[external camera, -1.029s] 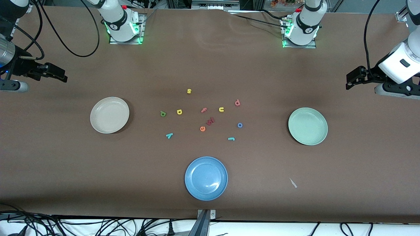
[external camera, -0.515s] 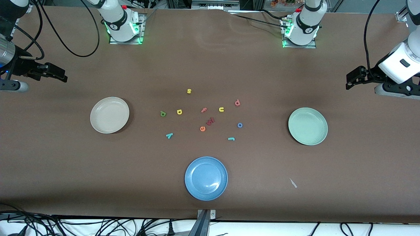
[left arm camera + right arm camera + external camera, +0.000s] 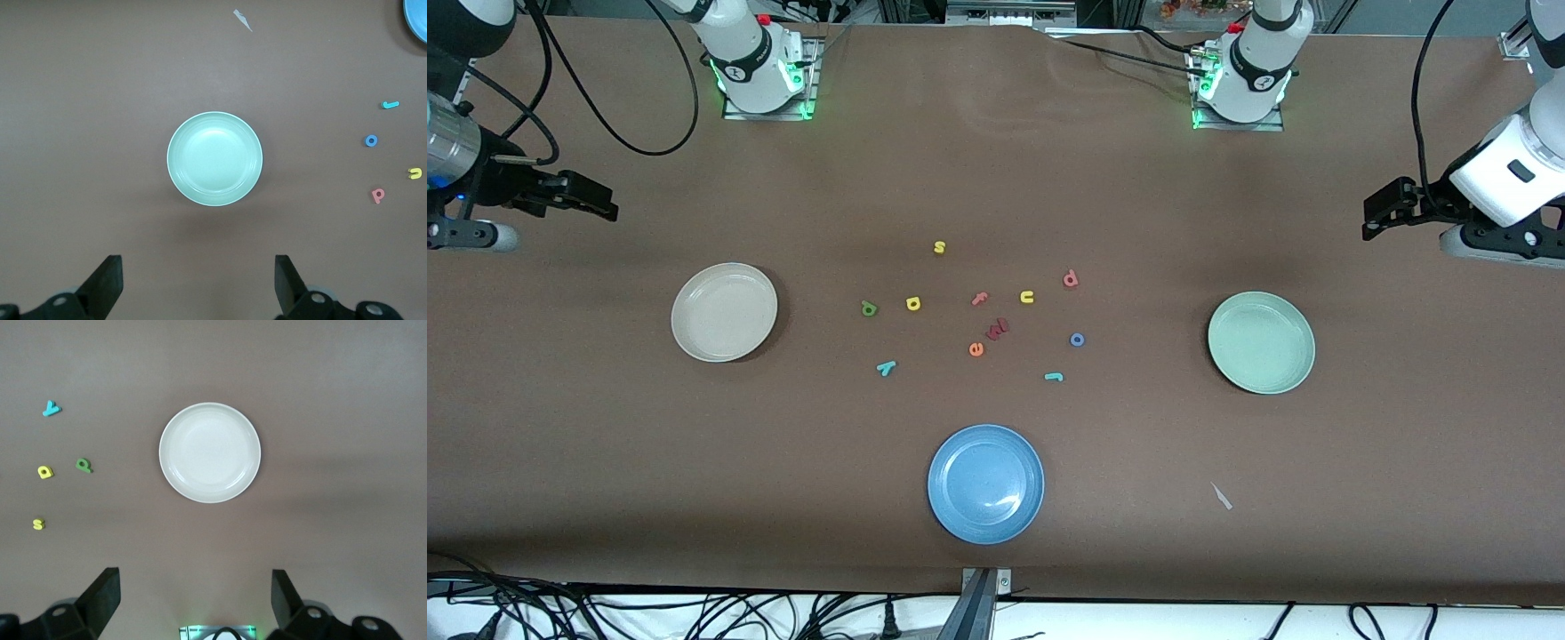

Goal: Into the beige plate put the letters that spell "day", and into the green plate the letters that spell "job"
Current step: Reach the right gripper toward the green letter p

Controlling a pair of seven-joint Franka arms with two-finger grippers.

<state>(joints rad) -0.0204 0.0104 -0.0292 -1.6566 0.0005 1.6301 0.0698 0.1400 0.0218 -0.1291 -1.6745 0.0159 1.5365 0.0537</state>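
Grippers: I see the left gripper (image 3: 1376, 216) up over bare table at its arm's end, jaws spread wide, empty; the right gripper (image 3: 596, 203) likewise at its own end, fingers (image 3: 100, 597) wide, holding nothing.
Beige plate (image 3: 724, 311): empty, toward the right arm's end.
Green plate (image 3: 1261, 342): empty, toward the left arm's end.
"Day" letters: I find yellow "d" (image 3: 912, 304), green "a" (image 3: 869, 308) beside it, teal "y" (image 3: 886, 367) nearer the camera, all on the table between the plates.
"Job" letters: pinkish "b" (image 3: 1071, 279), blue "o" (image 3: 1077, 339), teal "j" (image 3: 1054, 377), loose on the table.
Blue plate (image 3: 985, 483): empty, nearest the camera.
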